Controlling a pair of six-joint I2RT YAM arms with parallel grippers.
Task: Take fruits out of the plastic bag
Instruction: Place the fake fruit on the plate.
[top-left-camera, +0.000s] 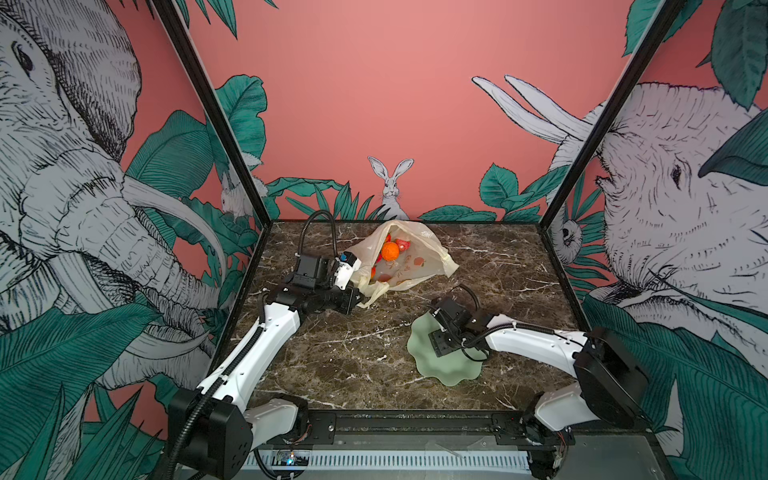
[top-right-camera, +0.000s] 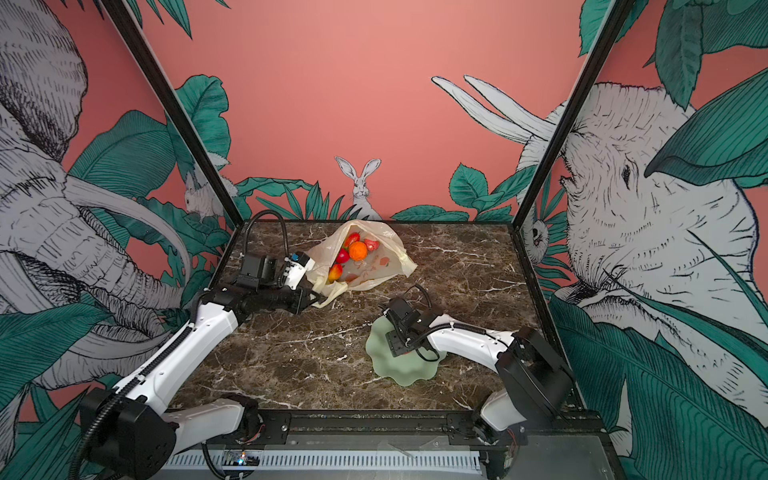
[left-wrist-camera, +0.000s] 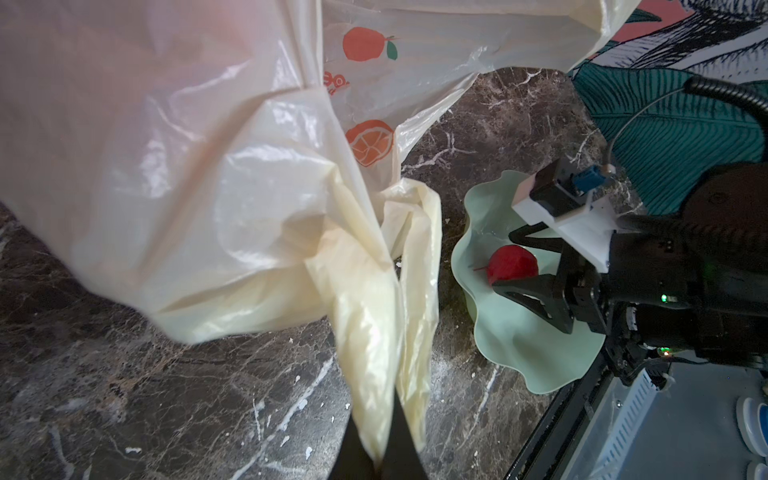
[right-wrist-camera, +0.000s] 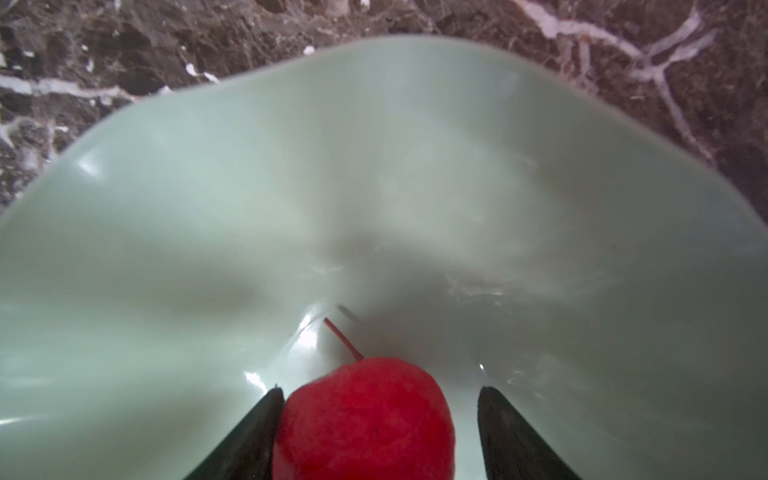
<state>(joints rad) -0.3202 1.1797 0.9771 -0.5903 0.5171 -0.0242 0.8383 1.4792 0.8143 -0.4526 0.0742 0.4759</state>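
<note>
Right wrist view: the right pincer (right-wrist-camera: 380, 395) stands open over a pale green wavy dish (right-wrist-camera: 374, 166). One finger touches a bumpy red fruit (right-wrist-camera: 365, 424) and the other is clear of it, so the fruit looks free rather than gripped.

Left wrist view: the left pincer (left-wrist-camera: 376, 455) is clamped on a handle loop (left-wrist-camera: 370, 332) of the plastic bag (left-wrist-camera: 166, 166), lifting its edge.

In both top views the bag lies toward the far side of the marble counter (top-left-camera: 332, 357), apart from the dish, with its mouth gaping. An orange fruit (top-right-camera: 358, 250) and several red fruits (top-right-camera: 351, 240) lie inside.

The step in hand seems to be dropping off one fruit. Next, the right pincer likely needs to rise clear of the dish and reach into the held-open mouth.
</note>
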